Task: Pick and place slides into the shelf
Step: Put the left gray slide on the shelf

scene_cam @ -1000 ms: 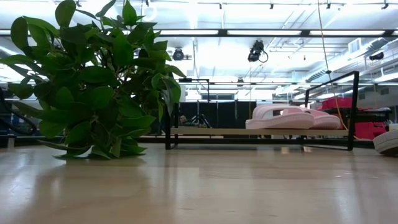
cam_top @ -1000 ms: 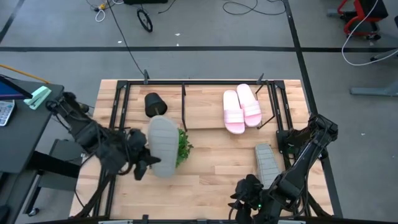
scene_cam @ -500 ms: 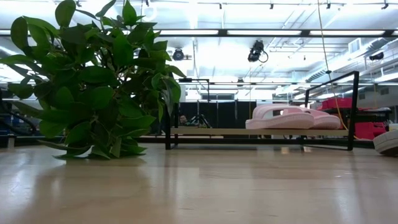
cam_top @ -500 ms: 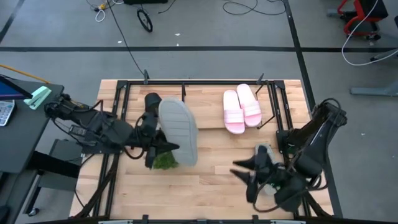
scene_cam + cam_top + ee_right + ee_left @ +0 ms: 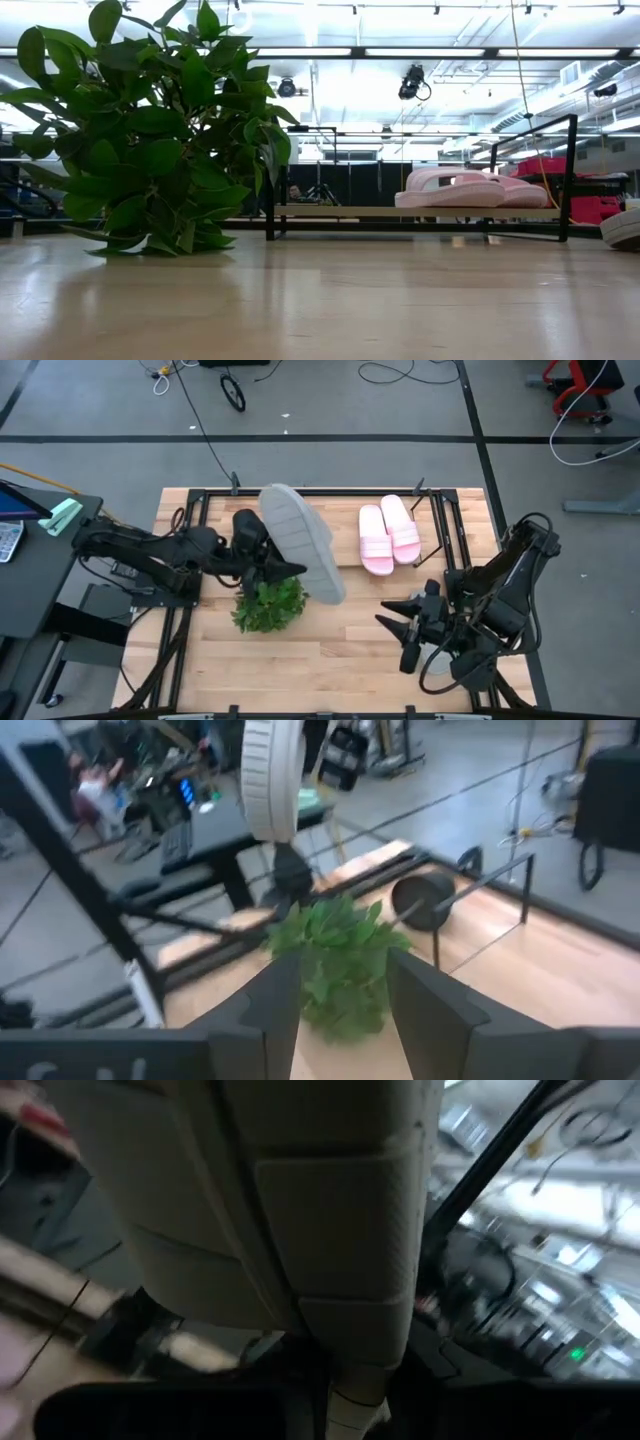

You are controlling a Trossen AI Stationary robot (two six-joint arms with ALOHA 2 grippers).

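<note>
- High view: the shelf stands along the far edge of the table. Its right half holds two pink slides lying side by side and touching. The left half holds no slide; a black pot lies there on its side.
- High view: the left gripper is pinched on the edge of a grey slide and holds it in the air, sole up, over the middle of the shelf's front rail and just above the green plant.
- High view: the right gripper hangs over the table's near right part with its fingers spread and nothing between them.
- Low view: the two pink slides rest on the shelf's level board. The plant fills the left. Part of a pale sandal shows at the right edge, on the table.
- Left wrist view: the grey slide fills the picture, clamped at its lower end.
- Right wrist view: the right gripper's fingers stand apart. Beyond them are the plant, the fallen pot and the raised grey slide.
</note>
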